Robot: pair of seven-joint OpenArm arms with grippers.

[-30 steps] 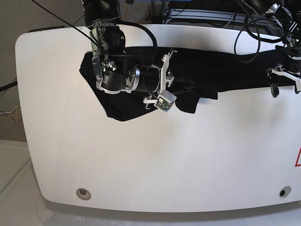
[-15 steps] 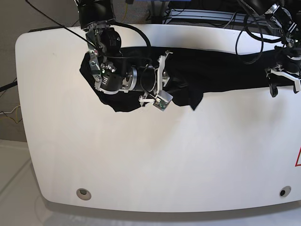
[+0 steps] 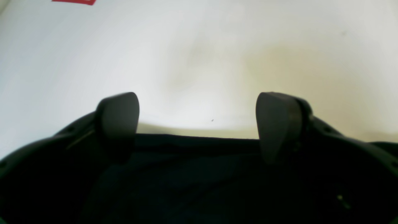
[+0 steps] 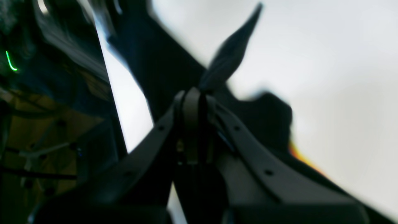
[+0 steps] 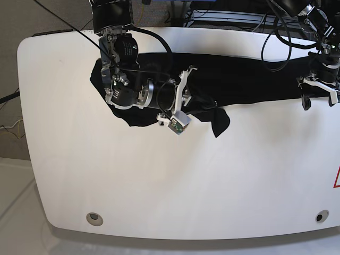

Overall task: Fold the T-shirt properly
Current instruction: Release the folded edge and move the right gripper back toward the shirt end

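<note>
In the base view we look down from high above the front of the white table (image 5: 175,180), taking in all but its right edge. Our left wrist view sits just behind the left gripper (image 3: 199,124), low and close, facing across the T-shirt (image 3: 192,174) hem onto bare tabletop. Our right wrist view rides behind the right gripper (image 4: 197,102), very near and blurred, facing along its fingers. All three views share the black T-shirt (image 5: 249,79) on the table.

left tool (image 3: 197,124) spread wide, right tool (image 4: 199,102) pinched closed
</note>
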